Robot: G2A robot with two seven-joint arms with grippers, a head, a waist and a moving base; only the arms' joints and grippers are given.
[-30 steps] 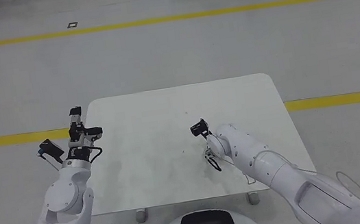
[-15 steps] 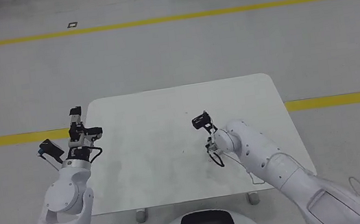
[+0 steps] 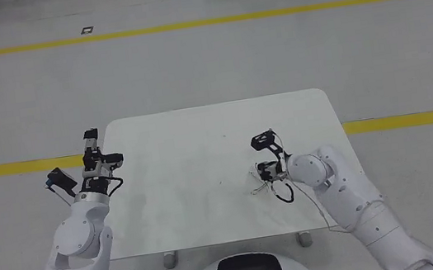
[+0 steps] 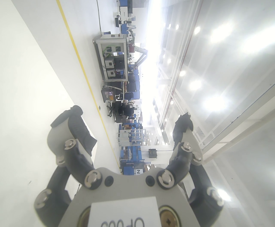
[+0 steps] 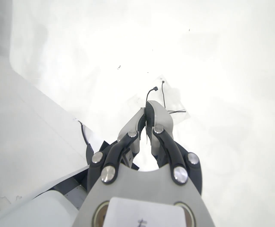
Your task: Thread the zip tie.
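right pincer (image 5: 146,107) clenched on zip tie (image 5: 155,88), low over table (image 3: 186,156) by clear bag (image 5: 180,103) | left pincer (image 4: 130,114) released, at table's left edge | I should grip firmly, lift slowly, leave tail free for threading

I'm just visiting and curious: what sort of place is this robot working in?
Probably a factory hall or large test workshop: yellow lines mark the floor around the white table, and an equipment cabinet stands under a high lamp-lit ceiling.
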